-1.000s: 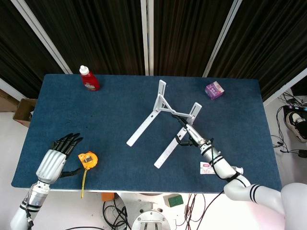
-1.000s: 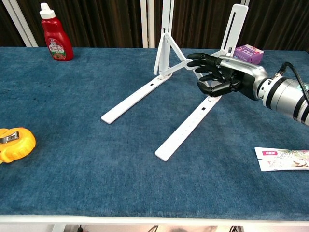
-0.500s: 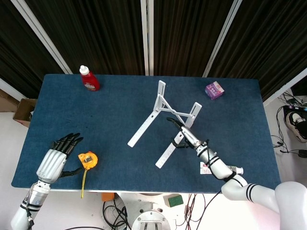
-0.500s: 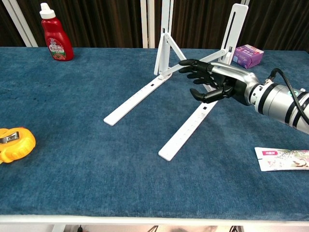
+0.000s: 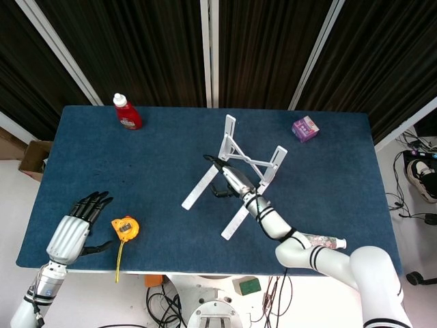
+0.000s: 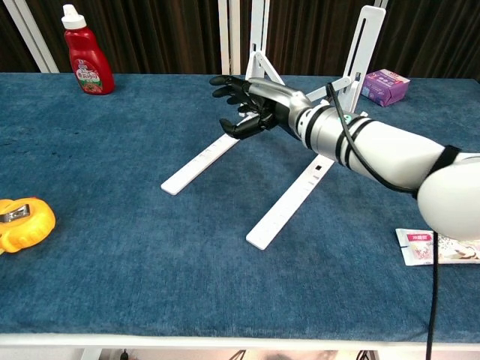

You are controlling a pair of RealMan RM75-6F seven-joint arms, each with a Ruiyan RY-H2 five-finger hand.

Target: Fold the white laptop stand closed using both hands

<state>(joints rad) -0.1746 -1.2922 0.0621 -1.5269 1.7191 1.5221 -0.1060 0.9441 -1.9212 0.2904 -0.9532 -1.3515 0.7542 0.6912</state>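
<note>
Blue table [image 5: 136, 178], wide bare room front-centre. White laptop stand [image 5: 235, 160] unfolded mid-table, rails splayed. Right hand [image 6: 244, 105] spread, empty, over left rail. Left hand [image 5: 75, 229] splayed, empty, front-left edge beside tape measure [image 5: 125, 227].

A blue-covered bench [image 5: 157, 171] is being used. A white laptop stand [image 5: 232, 160], red bottle [image 5: 127, 113], purple box [image 5: 305, 128], yellow tape measure [image 5: 125, 227] and a packet [image 6: 439, 246] are being carried on it.

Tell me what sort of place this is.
Probably a robot test or data-collection lab, not a home: a table covered in blue felt, black curtains behind it, loose cables on the floor, and unrelated props like a ketchup bottle and tape measure.
</note>
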